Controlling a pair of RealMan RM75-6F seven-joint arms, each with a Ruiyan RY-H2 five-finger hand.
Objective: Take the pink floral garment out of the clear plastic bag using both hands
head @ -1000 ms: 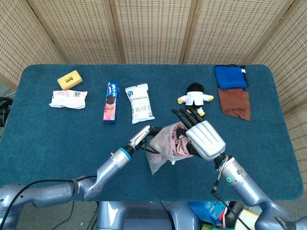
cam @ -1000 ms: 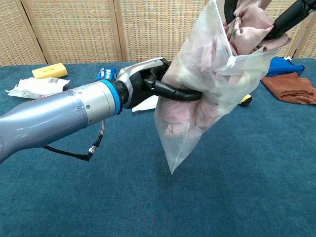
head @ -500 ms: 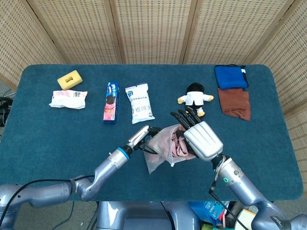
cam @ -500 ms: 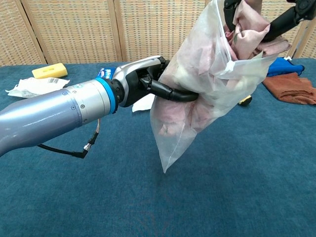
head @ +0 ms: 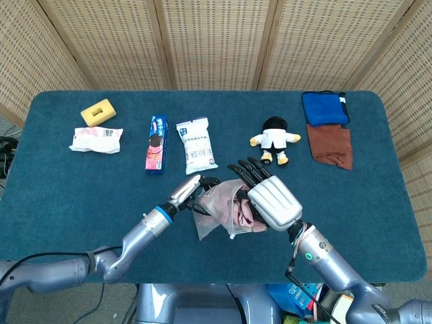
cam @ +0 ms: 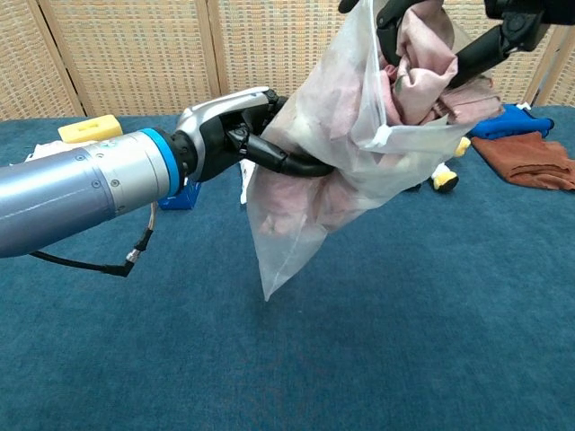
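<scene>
Pink floral garment (cam: 422, 63): partly out of clear plastic bag (cam: 305, 171), aloft over bench (head: 81, 182); left hand (cam: 235, 130) grips bag, right hand (head: 270, 202) grips garment; next left hand lets go, right hand keeps hold.

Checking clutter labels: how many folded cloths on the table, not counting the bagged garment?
2, both at the far right of the table: a blue cloth at the back edge, and a brown cloth directly in front of it, touching or slightly overlapping. None seen elsewhere; the raised bag hides some tabletop.
</scene>
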